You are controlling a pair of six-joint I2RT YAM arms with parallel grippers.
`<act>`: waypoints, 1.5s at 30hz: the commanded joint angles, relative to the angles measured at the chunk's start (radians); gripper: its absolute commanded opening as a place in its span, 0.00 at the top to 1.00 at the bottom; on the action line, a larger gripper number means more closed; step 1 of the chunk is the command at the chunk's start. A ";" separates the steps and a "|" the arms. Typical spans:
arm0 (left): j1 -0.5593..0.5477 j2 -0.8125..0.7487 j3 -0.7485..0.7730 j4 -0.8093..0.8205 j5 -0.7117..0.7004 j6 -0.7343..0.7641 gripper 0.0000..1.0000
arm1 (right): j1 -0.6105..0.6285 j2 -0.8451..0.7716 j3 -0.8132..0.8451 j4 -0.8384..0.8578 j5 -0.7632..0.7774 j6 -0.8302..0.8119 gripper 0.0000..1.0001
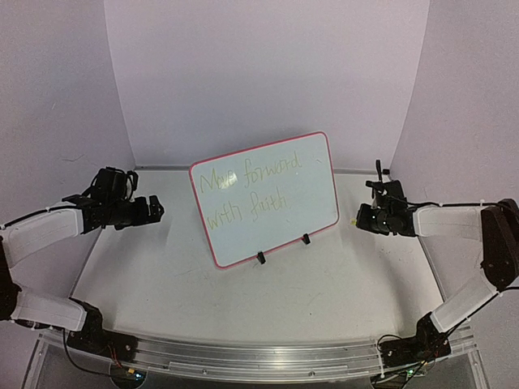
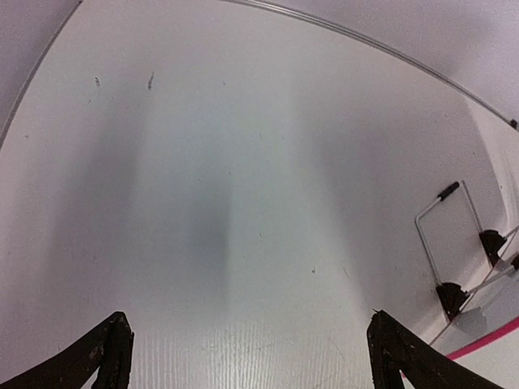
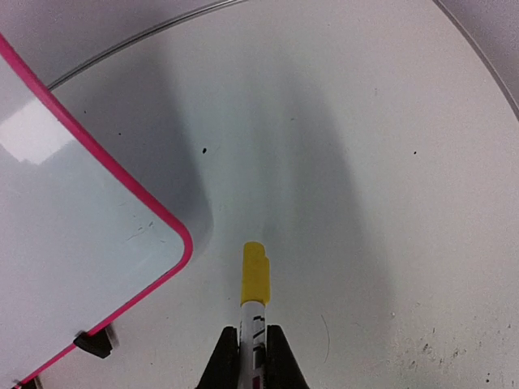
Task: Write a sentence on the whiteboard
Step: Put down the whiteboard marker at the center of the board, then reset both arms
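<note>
here, the whiteboard [image 1: 268, 198] stood tilted back on the table [image 1: 324, 300], the sentence [image 1: 247, 194] written across it in two lines.
left gripper [image 2: 247, 356] gaped wide, holding nothing, well left of the board; right gripper [image 3: 253, 340] clamped a yellow-capped marker [image 3: 254, 279] just off its right edge.

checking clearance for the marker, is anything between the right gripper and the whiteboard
Nothing: only bare table separates the right gripper, shut on the marker, from the whiteboard, in the top and right wrist views.
</note>
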 commanded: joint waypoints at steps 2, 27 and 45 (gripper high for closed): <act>0.087 0.025 -0.005 0.121 -0.041 0.017 0.01 | -0.017 0.027 -0.024 0.097 0.069 0.012 0.58; 0.426 0.312 -0.167 0.778 -0.211 0.211 0.00 | -0.426 -0.035 -0.144 0.468 -0.163 -0.268 0.02; 0.402 0.413 -0.212 0.912 -0.167 0.259 0.01 | -0.431 0.019 -0.321 0.783 -0.060 -0.318 0.02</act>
